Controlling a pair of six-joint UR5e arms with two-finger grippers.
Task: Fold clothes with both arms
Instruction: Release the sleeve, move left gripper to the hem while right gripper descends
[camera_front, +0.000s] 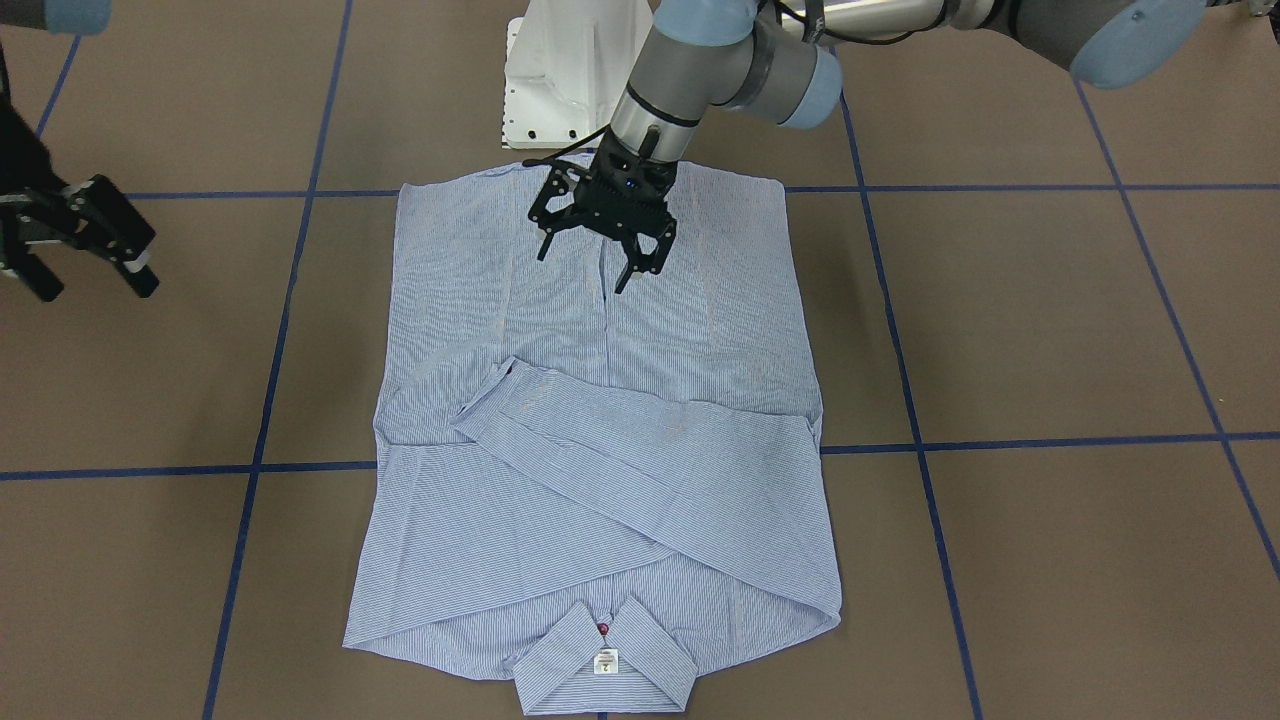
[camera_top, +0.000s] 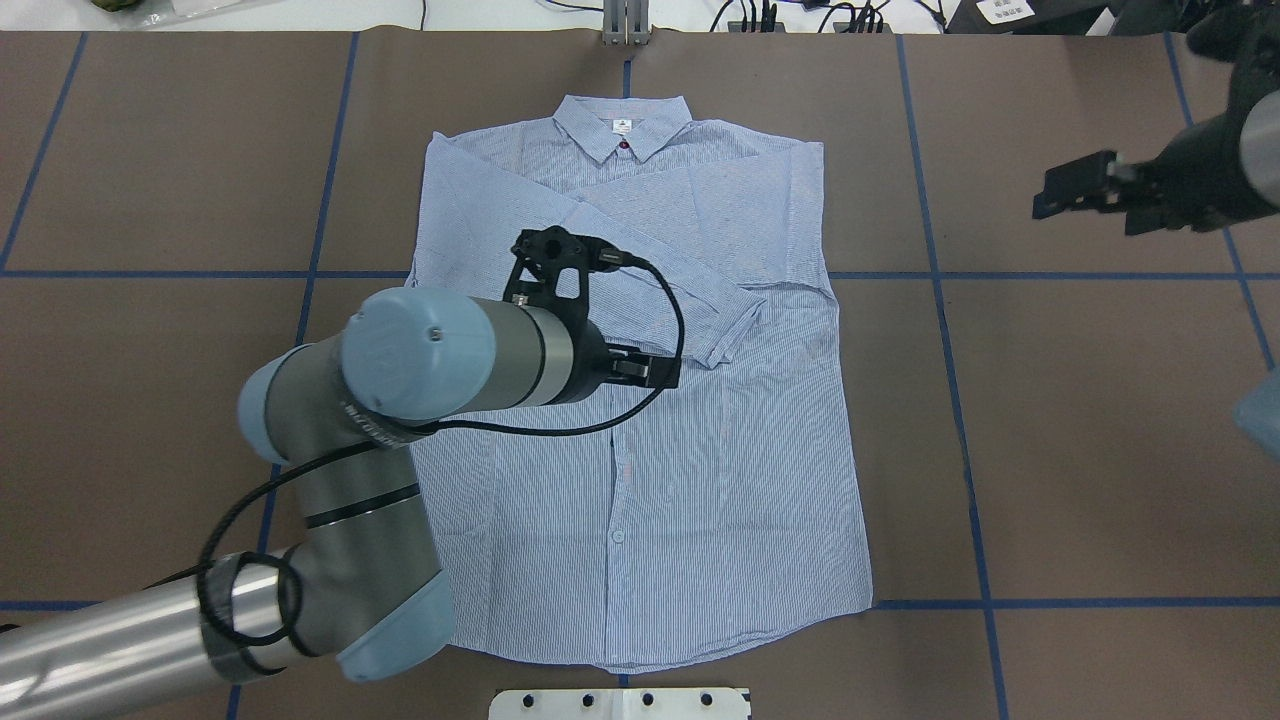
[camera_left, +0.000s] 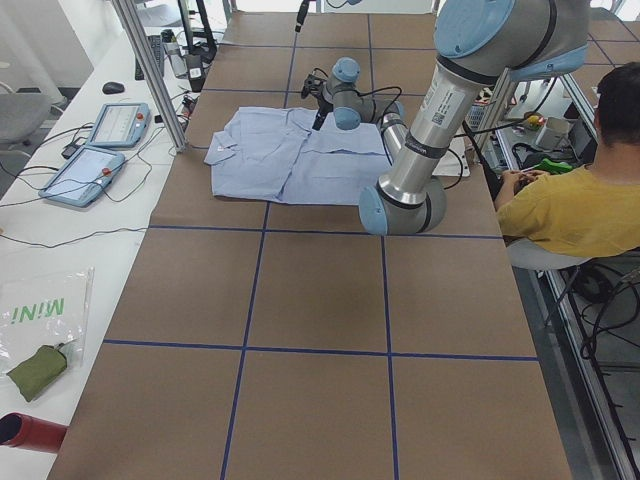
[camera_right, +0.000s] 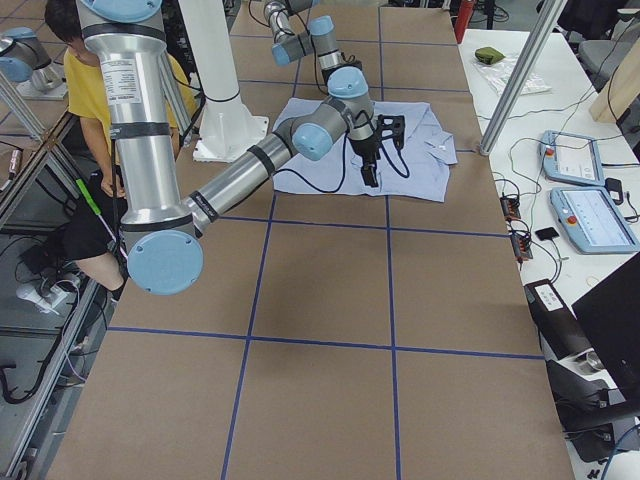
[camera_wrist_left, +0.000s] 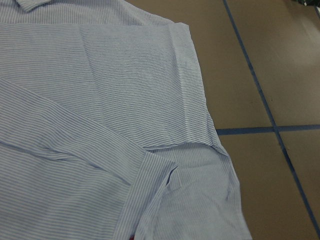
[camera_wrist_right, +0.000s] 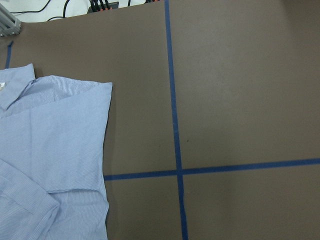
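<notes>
The light blue striped shirt lies flat, buttons up, its collar on the side away from the robot. Both sleeves are folded across the chest, and one cuff lies near the middle. My left gripper hangs open well above the button placket at the shirt's lower half, with nothing between its fingers. Over bare table beyond the shirt's edge, my right gripper is open and empty. The right wrist view shows the shirt's shoulder beside brown table.
The white pedestal base stands at the shirt's hem side. Blue tape lines cross the brown table. A person in yellow sits beside the robot. Teach pendants and cables lie on the white bench past the collar side.
</notes>
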